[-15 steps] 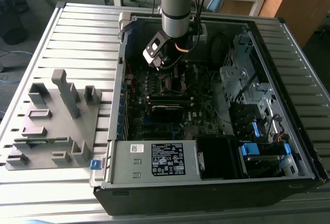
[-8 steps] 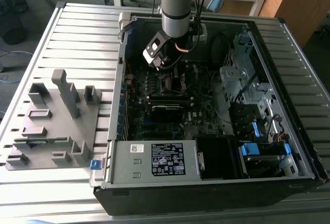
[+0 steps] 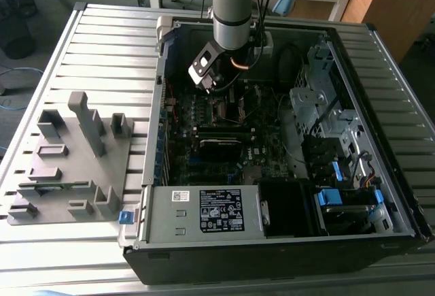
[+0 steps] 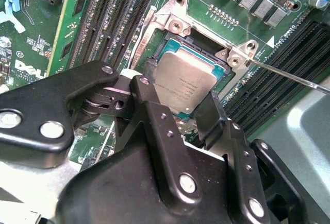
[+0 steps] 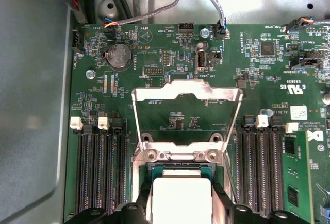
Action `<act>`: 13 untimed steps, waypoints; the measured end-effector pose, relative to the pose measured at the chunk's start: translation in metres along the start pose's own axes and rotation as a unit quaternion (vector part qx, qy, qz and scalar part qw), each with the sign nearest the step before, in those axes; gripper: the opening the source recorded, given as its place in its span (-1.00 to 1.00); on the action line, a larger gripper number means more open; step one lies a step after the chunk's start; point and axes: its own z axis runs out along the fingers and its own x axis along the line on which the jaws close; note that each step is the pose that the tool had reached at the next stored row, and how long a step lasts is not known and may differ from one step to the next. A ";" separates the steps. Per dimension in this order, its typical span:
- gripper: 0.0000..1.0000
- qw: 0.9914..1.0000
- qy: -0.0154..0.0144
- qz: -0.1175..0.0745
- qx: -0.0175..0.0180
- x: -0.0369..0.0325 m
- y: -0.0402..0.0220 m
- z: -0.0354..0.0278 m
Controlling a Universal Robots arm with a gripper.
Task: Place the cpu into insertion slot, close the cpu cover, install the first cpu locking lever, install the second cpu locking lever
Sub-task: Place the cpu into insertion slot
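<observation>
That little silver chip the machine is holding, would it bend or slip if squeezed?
The cpu looks like a flat metal-topped plate, so probably stiff and light. Its smooth top and thin edges could slip between the jaws. Being flat, it shouldn't roll.

You saw a dull silver-grey cpu, a dark green circuit board, a shiny silver cpu cover and black-ribbed memory slots.
</observation>
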 end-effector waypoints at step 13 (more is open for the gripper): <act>0.22 1.000 -0.001 0.000 0.000 -0.0002 0.0005 -0.0064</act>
